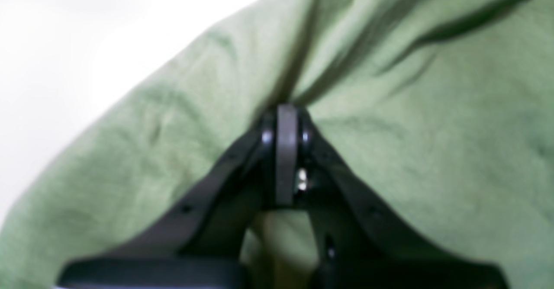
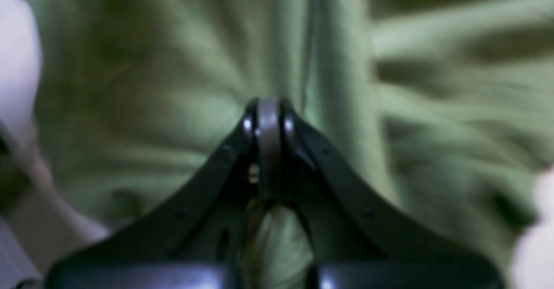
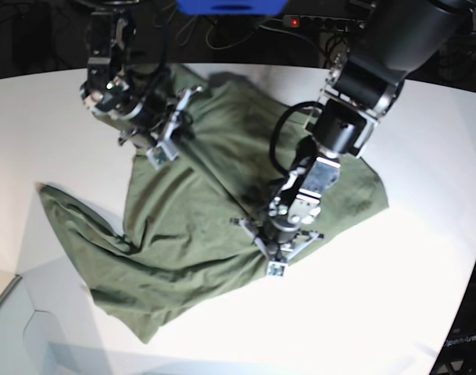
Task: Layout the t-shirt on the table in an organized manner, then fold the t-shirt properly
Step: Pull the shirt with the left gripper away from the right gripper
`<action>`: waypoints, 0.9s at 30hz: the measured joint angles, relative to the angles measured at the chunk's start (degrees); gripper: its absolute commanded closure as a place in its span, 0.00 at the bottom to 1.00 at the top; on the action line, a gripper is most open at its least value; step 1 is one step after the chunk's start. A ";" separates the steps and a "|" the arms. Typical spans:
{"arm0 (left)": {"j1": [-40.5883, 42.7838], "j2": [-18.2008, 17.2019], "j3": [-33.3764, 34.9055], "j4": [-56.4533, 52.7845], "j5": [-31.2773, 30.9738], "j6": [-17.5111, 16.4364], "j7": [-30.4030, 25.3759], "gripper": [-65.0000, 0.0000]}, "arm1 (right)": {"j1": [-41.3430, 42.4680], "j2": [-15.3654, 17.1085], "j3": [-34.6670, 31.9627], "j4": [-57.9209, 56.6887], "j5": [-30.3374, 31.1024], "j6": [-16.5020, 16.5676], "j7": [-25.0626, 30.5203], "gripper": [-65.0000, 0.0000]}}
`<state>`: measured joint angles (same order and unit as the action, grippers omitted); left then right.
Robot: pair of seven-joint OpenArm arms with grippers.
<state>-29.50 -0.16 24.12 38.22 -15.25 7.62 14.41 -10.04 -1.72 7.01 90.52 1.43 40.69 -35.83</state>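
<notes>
Both pinching the t-shirt (image 3: 198,219), crumpled mid-bench (image 3: 425,234): left gripper (image 3: 275,262) clamped on the near edge, right gripper (image 3: 161,148) on the far part, likely to stretch out creases

Both wrist views are blurred, and the t-shirt (image 1: 433,159) perhaps hides each gripper's tips.

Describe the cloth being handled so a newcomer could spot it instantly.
On the large white table, between the two black arms, lies a crumpled olive-green cotton t-shirt. It is the only cloth there, pinched by the left gripper and the right gripper.
</notes>
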 measured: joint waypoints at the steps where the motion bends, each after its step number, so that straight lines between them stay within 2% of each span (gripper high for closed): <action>1: 1.55 -1.18 -0.02 1.38 0.09 -0.20 -1.01 1.00 | 0.85 -0.07 2.14 -0.79 -0.04 -0.02 0.02 1.00; 3: 4.98 -3.61 -0.04 4.37 0.22 -0.42 -4.24 1.00 | 2.21 1.36 5.66 -2.51 0.92 0.17 0.96 1.00; 6: 10.62 -7.23 -0.31 10.93 0.28 -0.24 -4.85 1.00 | 5.84 4.55 7.87 -6.58 1.68 0.46 1.46 1.00; 9: 18.14 -10.62 -0.50 21.53 0.85 0.76 -1.55 1.00 | 10.36 7.39 7.91 -10.93 1.60 0.59 1.33 1.00; 12: 26.40 -12.96 -1.92 32.96 1.31 1.44 3.10 1.00 | 14.88 8.48 8.07 -15.26 0.57 0.44 1.05 1.00; 16: 38.25 -11.69 -7.82 47.28 0.66 1.36 12.44 1.00 | 21.73 8.20 7.87 -21.46 -0.13 0.17 -0.48 1.00; 19: 44.17 -9.49 -9.16 55.10 0.59 1.20 18.10 1.00 | 25.90 8.00 7.72 -25.92 -0.74 -0.02 -0.68 1.00; 21: 47.28 -9.42 -9.01 59.63 -0.42 1.09 21.57 1.00 | 28.33 8.37 6.32 -28.76 -1.25 -0.09 0.63 1.00; 27: 47.36 -9.33 -12.83 68.32 0.02 1.60 20.24 1.00 | 29.66 8.15 2.67 -27.78 -2.67 -0.46 3.26 1.00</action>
<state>17.87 -9.50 11.29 106.54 -15.22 9.21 34.65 19.62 6.44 9.67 62.74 -1.23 40.23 -32.58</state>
